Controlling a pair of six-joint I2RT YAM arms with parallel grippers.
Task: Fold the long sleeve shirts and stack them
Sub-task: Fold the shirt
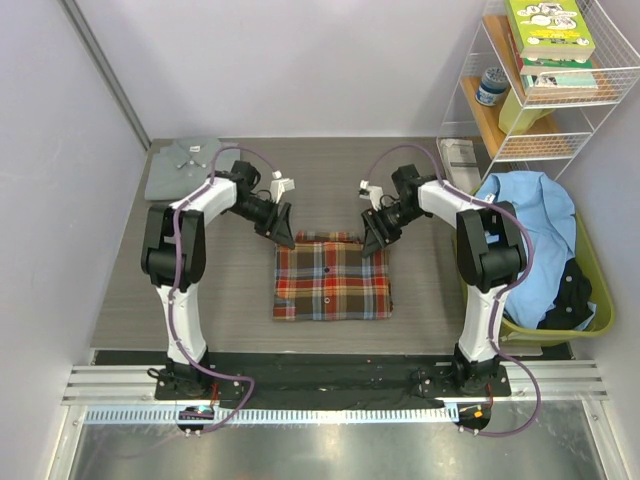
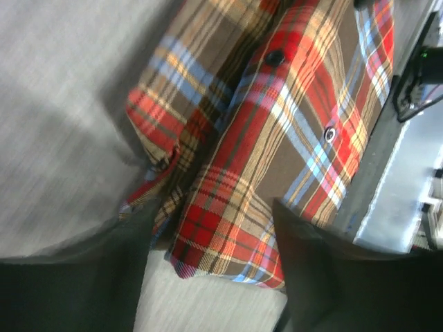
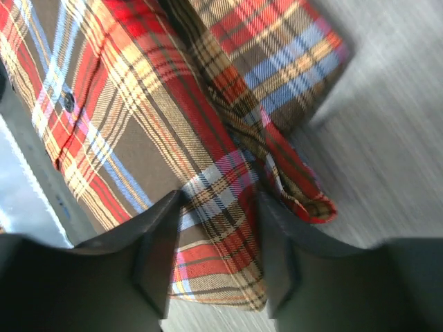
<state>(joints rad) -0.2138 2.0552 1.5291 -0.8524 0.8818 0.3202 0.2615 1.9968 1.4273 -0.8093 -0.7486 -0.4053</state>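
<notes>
The plaid long sleeve shirt lies folded into a rectangle in the middle of the table. The pale grey long sleeve shirt lies folded at the far left corner. My left gripper hovers at the plaid shirt's far left corner, open. In the left wrist view that corner lies under the wide gap of the gripper. My right gripper stands at the far right corner, open. In the right wrist view plaid cloth shows between the spread fingers of the gripper, with a loose cuff beside it.
A green basket holding a blue garment and dark cloth stands at the right edge. Behind it is a white wire shelf with books. A white leaflet lies at the back right. A metal rail runs along the front.
</notes>
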